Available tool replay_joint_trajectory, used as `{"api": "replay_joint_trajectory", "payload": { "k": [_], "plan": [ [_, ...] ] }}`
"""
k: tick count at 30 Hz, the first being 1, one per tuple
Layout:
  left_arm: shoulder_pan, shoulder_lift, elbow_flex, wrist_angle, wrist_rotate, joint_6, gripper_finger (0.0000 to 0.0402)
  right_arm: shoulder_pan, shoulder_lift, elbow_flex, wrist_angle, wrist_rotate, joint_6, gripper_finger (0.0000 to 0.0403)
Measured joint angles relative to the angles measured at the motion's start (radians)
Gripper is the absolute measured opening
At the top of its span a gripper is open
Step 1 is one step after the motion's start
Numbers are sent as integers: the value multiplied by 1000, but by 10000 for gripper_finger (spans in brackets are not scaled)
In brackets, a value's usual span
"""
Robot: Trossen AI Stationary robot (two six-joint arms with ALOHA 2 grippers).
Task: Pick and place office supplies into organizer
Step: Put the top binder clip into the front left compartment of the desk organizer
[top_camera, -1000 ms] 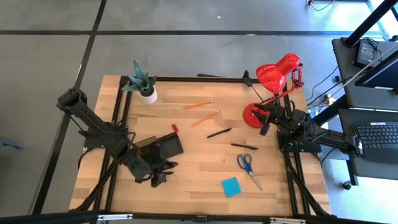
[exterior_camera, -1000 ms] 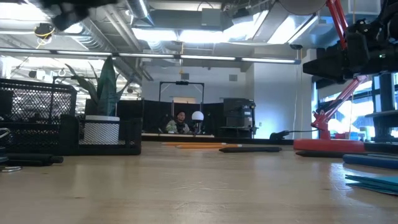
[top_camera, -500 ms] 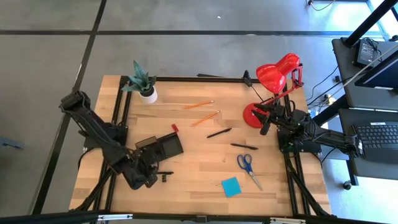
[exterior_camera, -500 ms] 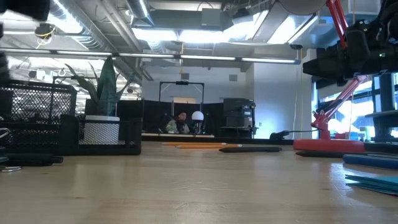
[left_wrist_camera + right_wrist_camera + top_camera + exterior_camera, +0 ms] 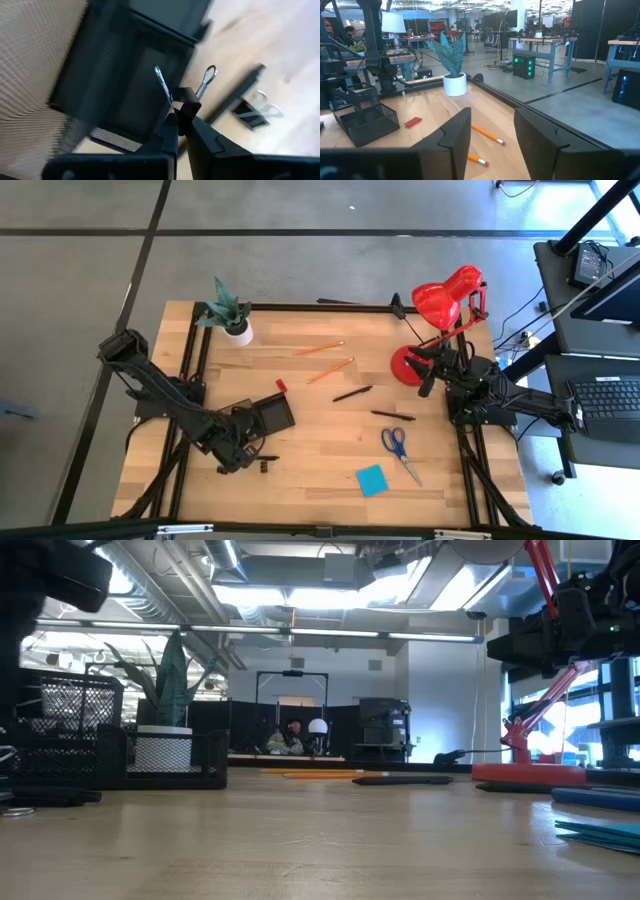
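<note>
My left gripper is shut on a small black binder clip, at the near edge of the black mesh organizer. A second black clip and a dark pen lie on the table beside it. Farther right lie two orange pencils, two black pens, blue-handled scissors, a blue sticky-note pad and a tiny red piece. My right gripper is open and waits by the lamp base. My left gripper pinches the clip's black body between its two fingertips. The clip's two silver wire handles stick out beyond the fingers. It is lifted clear, over the organizer's edge.
A potted green plant stands at the table's far left corner and a red desk lamp at the far right. Black frame rails run along the table's left and right sides. Bare wood lies between the organizer and the scissors.
My left gripper has drawn back from the clips near the table's near edge, first a little toward the left, then toward the far edge, up to the organizer. One clip has stayed on the table.
</note>
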Motion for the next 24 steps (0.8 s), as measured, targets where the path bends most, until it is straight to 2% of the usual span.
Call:
{"api": "replay_joint_trajectory", "payload": {
  "k": [5,18,24],
  "plan": [
    [43,5,0,-62,52,0,14,0,0,0,0,0,0,154],
    [106,21,0,-76,165,-3,16,0,0,0,0,0,0,154],
    [116,97,1,-80,291,18,18,0,0,0,0,0,0,154]
  ]
}}
